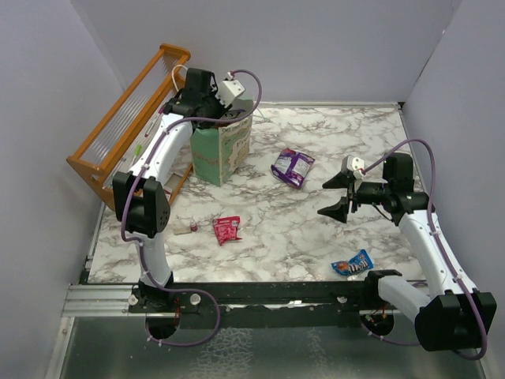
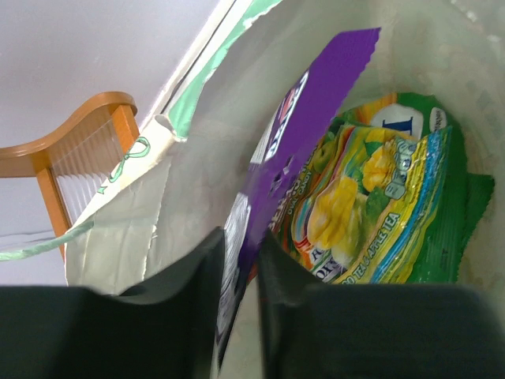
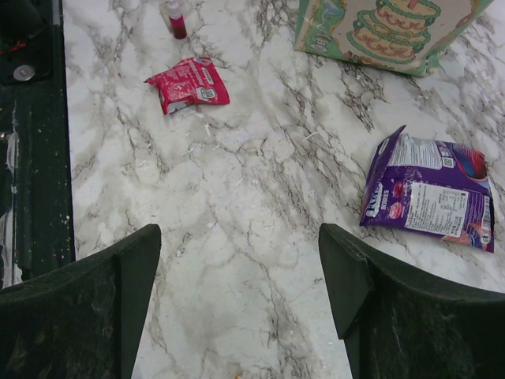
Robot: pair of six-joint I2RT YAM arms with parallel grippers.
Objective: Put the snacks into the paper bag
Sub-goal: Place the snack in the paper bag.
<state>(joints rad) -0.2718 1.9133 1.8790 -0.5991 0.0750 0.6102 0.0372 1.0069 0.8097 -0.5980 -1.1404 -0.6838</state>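
Note:
My left gripper (image 1: 208, 106) reaches down into the open top of the mint-green and cream paper bag (image 1: 225, 154). In the left wrist view it (image 2: 241, 264) is letting go of a purple packet (image 2: 316, 103) inside the bag (image 2: 189, 181), above yellow-green and green packets (image 2: 371, 205) lying at the bottom. My right gripper (image 1: 341, 197) is open and empty above the marble. On the table lie a purple packet (image 1: 293, 167), a red packet (image 1: 227, 229) and a blue packet (image 1: 352, 264). The right wrist view shows the open gripper (image 3: 241, 268), the red packet (image 3: 188, 83), the purple packet (image 3: 430, 193) and the bag's side (image 3: 387, 31).
An orange wooden slatted rack (image 1: 130, 118) stands at the back left beside the bag and shows in the left wrist view (image 2: 87, 134). A tiny red-capped tube (image 1: 192, 227) lies left of the red packet, also in the right wrist view (image 3: 175, 20). Grey walls enclose the table.

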